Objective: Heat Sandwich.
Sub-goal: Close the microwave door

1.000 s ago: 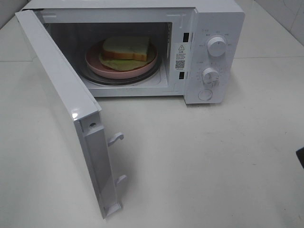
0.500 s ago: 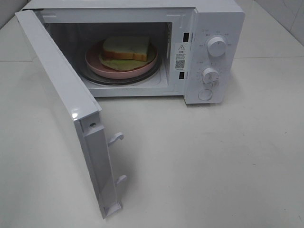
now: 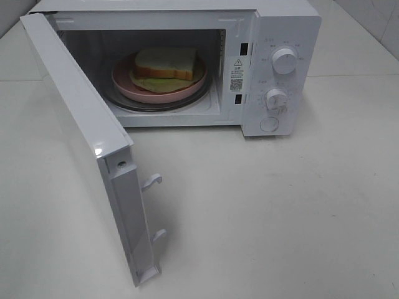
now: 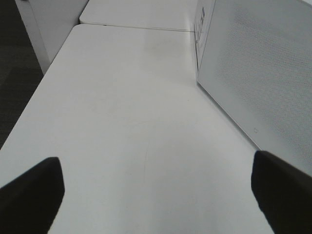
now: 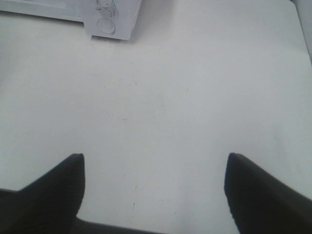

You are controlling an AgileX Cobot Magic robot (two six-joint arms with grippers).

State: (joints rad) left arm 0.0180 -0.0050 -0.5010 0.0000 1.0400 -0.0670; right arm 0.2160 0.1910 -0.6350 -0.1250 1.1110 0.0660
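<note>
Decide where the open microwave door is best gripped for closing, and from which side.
Probably take the microwave door at its free edge, coming from its outer face on the left: it stands wide open, and latch hooks jut from the inner side.

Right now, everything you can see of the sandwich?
The sandwich is small and layered: pale bread on top, an orange-red band along its front edge, yellow-green filling spreading out beneath. It lies flat on the round pink plate inside the white microwave, whose door stands open. Nothing else touches it.

Left claw [image 4: 156, 163], right claw [image 5: 154, 158], black fingers [image 4: 34, 195], tapered blunt tips, apparently matte finish
</note>
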